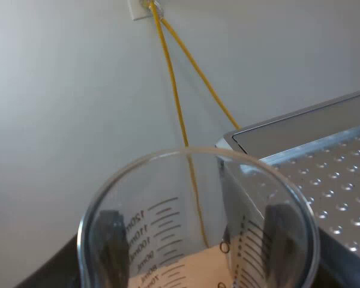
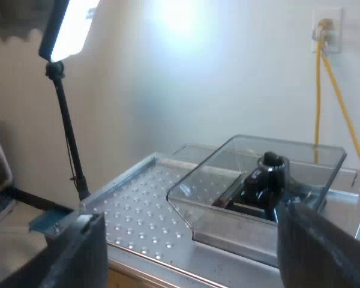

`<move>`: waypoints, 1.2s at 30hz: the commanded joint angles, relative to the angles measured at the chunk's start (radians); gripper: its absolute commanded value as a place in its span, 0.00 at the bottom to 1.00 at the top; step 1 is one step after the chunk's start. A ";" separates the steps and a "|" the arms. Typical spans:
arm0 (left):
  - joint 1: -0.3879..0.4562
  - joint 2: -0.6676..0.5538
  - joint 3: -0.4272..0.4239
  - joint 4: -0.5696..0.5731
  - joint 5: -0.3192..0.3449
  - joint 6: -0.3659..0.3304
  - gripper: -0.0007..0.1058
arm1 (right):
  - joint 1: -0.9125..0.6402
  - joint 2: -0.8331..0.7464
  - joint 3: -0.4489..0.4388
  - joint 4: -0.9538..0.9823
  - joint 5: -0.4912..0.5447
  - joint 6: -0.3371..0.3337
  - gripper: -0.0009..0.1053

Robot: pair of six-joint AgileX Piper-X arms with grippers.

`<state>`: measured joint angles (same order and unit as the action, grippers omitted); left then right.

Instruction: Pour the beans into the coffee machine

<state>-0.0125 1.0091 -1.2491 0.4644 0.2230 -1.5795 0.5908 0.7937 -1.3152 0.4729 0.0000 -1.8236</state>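
Glass [image 1: 159, 219] is clamped in the left hand [image 1: 196, 246] beside the machine top [image 1: 330, 180], pour not yet begun; right hand [image 2: 201, 252], fingers apart, faces the hopper [image 2: 228, 180], where tipping is needed next.

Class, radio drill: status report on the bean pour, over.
Left gripper shut on measuring glass, beside espresso machine top. Right gripper open, facing bean hopper. Nothing seen blocking hopper.
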 commanded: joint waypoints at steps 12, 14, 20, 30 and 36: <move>-0.005 0.000 -0.012 -0.013 -0.010 -0.011 0.30 | 0.002 -0.008 0.186 -0.296 0.000 0.011 0.59; -0.005 0.000 -0.012 -0.013 -0.010 -0.011 0.30 | 0.002 -0.008 0.232 -0.389 0.000 0.032 0.59; -0.005 0.000 -0.012 -0.013 -0.010 -0.011 0.30 | 0.002 -0.008 0.303 -0.506 0.009 0.071 0.59; -0.050 0.000 -0.012 -0.011 -0.044 0.052 0.30 | 0.002 -0.008 0.324 -0.520 0.012 0.071 0.59; -0.087 0.057 -0.074 0.088 -0.112 0.104 0.30 | 0.002 -0.008 0.324 -0.518 0.012 0.071 0.59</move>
<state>-0.0905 1.0463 -1.2958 0.5303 0.1507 -1.4785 0.5908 0.7964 -0.9840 -0.0265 0.0112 -1.7498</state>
